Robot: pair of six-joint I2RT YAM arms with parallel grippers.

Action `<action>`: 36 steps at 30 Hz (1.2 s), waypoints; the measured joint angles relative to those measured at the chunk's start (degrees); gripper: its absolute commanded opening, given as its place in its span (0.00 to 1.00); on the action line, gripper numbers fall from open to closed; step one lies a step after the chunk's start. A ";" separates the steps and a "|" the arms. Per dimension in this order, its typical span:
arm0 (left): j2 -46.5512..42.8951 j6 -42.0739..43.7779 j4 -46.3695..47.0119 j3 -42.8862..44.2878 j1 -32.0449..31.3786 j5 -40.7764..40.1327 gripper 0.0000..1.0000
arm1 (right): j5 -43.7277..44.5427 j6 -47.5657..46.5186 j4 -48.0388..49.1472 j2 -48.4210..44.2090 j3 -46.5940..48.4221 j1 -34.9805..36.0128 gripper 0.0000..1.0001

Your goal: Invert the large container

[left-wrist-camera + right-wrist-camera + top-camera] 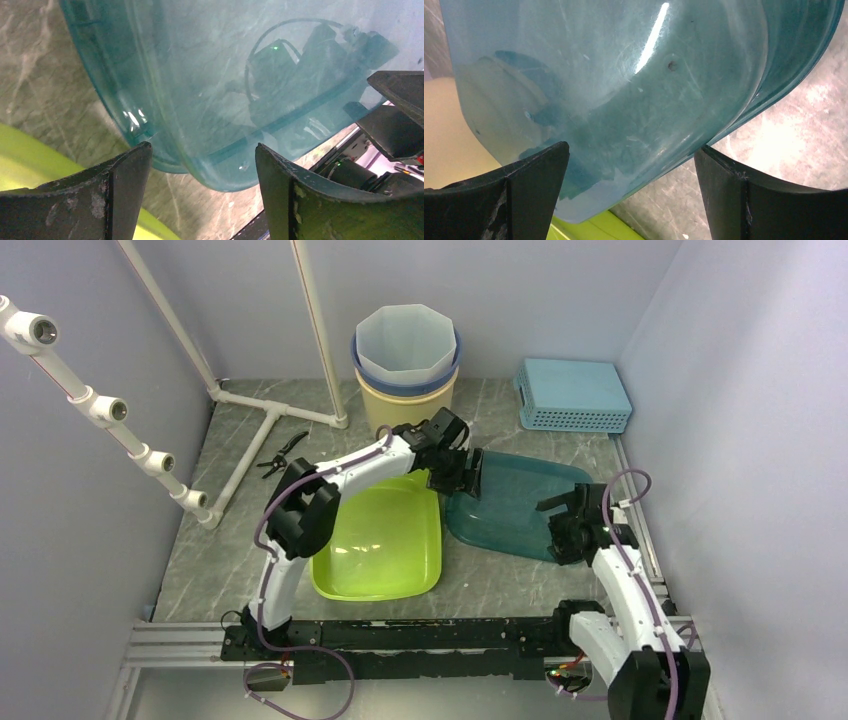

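Left jaws, right jaws both spread, tilted teal tub [515, 505] between, long axis left-to-right.

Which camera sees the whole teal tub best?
The top view: the teal tub shows whole there, rim to rim. Each wrist view shows only a close-up piece of its see-through wall, past the fingers.

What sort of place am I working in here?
Probably a robot test cell, not a home: plain pale walls box in a marble-patterned tabletop, a white pipe frame stands at the left, and stacked buckets and a blue basket sit at the back.
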 measured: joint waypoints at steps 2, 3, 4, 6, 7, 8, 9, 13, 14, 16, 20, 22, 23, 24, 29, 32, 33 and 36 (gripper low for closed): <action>1.53 -0.44 0.24 1.55 0.00 0.96 0.78 | -1.38 -2.19 1.38 1.14 0.07 -1.95 1.00; 2.34 -0.55 0.50 2.38 0.00 1.49 0.77 | -2.12 -3.32 1.95 1.95 0.20 -3.19 1.00; 3.13 -0.74 0.85 3.21 0.00 2.12 0.76 | -2.75 -4.20 2.34 2.67 0.39 -4.26 1.00; 5.14 -1.25 1.11 5.62 0.00 3.58 0.75 | -4.09 -6.36 3.17 4.83 1.20 -7.13 1.00; 6.51 -1.84 1.36 7.34 0.00 4.50 0.75 | -4.83 -7.52 3.74 6.01 1.66 -8.74 1.00; 7.85 -2.23 1.73 8.90 0.00 5.20 0.75 | -5.77 -8.83 4.33 7.23 2.14 -10.36 1.00; 9.05 -2.60 2.19 10.36 0.00 5.77 0.76 | -6.71 -9.86 4.81 8.28 2.60 -11.63 1.00; 12.70 -3.78 2.69 15.15 0.00 6.93 0.77 | -11.87 -15.76 6.14 15.47 6.86 -17.09 1.00; 13.60 -3.93 2.47 16.68 0.00 6.97 0.77 | -12.87 -17.18 6.51 17.27 8.13 -17.88 1.00; 15.65 -4.04 2.08 20.44 0.00 7.19 0.77 | -14.43 -19.54 7.32 20.09 10.27 -18.71 1.00; 18.36 -4.35 2.27 24.98 0.02 8.44 0.77 | -16.20 -23.30 8.20 24.06 13.97 -19.28 1.00; 18.73 -4.68 2.36 25.24 0.00 9.05 0.77 | -16.70 -24.85 8.72 25.33 15.13 -19.41 1.00; 18.84 -5.01 2.43 25.24 0.00 9.44 0.77 | -16.68 -25.53 8.70 25.90 15.74 -19.45 1.00; 18.95 -5.20 2.54 25.24 0.00 9.79 0.78 | -16.72 -26.14 8.74 26.36 16.24 -19.45 1.00; 19.32 -5.77 2.93 25.24 0.00 10.99 0.76 | -16.96 -28.26 9.44 26.93 16.46 -19.50 1.00; 20.09 -6.73 3.85 25.55 0.00 11.93 0.76 | -14.62 -30.25 9.14 25.24 16.59 -19.50 1.00; 20.22 -6.95 4.00 25.55 0.00 12.04 0.76 | -13.88 -30.93 8.74 24.74 16.96 -19.52 1.00; 20.83 -8.26 4.87 25.55 0.00 12.61 0.76 | -11.61 -33.31 6.60 25.49 21.20 -19.54 1.00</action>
